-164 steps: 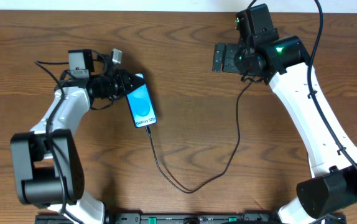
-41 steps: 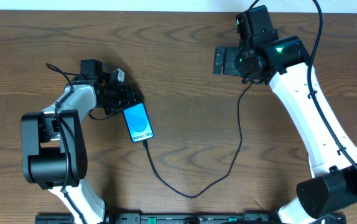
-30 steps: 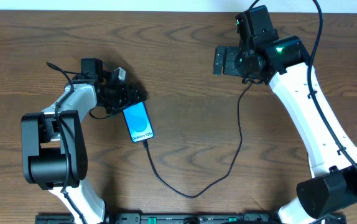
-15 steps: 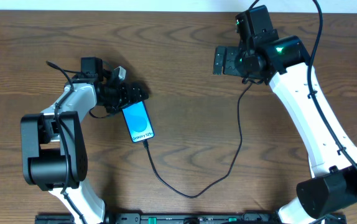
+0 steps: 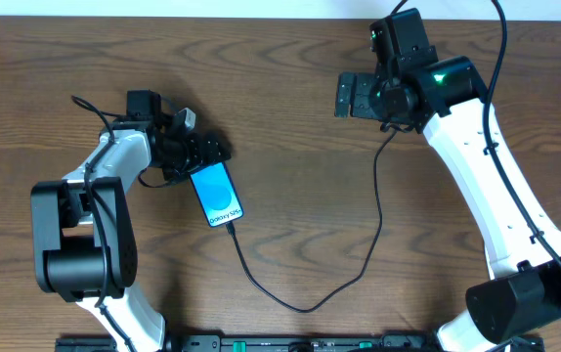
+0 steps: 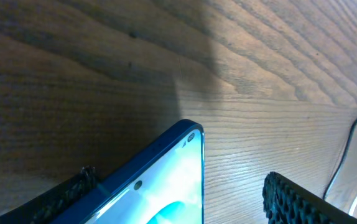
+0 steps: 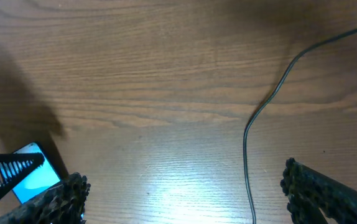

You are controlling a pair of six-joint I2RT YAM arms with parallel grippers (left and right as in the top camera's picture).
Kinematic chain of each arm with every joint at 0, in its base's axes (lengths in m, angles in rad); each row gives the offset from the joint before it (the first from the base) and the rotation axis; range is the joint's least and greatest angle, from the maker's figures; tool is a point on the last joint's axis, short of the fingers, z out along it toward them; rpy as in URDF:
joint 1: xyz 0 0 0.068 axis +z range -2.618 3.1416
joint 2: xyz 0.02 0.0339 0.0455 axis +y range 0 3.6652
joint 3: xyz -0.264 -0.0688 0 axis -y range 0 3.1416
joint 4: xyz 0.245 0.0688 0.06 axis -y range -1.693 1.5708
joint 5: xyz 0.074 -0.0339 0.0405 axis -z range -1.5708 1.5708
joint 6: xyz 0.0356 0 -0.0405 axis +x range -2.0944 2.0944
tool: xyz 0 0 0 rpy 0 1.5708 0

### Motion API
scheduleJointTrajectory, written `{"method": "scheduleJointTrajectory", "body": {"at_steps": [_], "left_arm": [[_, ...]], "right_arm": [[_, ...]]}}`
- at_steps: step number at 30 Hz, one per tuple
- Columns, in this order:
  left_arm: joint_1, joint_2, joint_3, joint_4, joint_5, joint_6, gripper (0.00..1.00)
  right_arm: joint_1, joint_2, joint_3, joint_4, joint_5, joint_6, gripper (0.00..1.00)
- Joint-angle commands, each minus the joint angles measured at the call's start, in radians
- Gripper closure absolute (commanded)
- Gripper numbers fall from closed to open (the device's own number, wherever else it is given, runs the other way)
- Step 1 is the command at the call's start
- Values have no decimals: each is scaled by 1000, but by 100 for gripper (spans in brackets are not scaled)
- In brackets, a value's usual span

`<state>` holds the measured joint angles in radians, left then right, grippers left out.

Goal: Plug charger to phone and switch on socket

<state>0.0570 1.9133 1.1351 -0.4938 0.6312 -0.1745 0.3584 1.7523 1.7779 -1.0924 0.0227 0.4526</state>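
1. Nearest the arm bases, the charger cable sags in a loose loop on the table. One end runs up to the phone's lower edge, where the plug looks seated, though the joint is too small to confirm.
2. The phone lies flat and slightly skewed, left of the table's middle, with its blue screen lit.
3. Just beyond it, the left gripper straddles the phone's top end. Its jaws stand wide. In the left wrist view one finger sits close against the phone's edge and the other is well clear, so nothing is gripped.
4. The step in hand looks like clearing off the phone, with the switch to follow. It is best to lift straight up rather than sideways, because the near finger could shove the phone and tug the plug loose.
5. Farthest, the right gripper hovers with its jaws wide and empty. The cable's other end disappears beneath it.
6. The socket shows in no view. It may be hidden under that arm, but I cannot tell. The cable under the right jaws is the thing to avoid snagging.
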Motion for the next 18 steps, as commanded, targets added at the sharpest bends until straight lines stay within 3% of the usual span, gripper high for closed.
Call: {"method": "scheduleJointTrajectory", "body": {"at_steps": [1, 18], "left_arm": [[3, 32, -19, -28, -127, 17, 13], [3, 32, -19, -51, -128, 16, 13]], "right_arm": [[10, -5, -5, 0, 13, 7, 2], [10, -5, -5, 0, 13, 7, 2]]}}
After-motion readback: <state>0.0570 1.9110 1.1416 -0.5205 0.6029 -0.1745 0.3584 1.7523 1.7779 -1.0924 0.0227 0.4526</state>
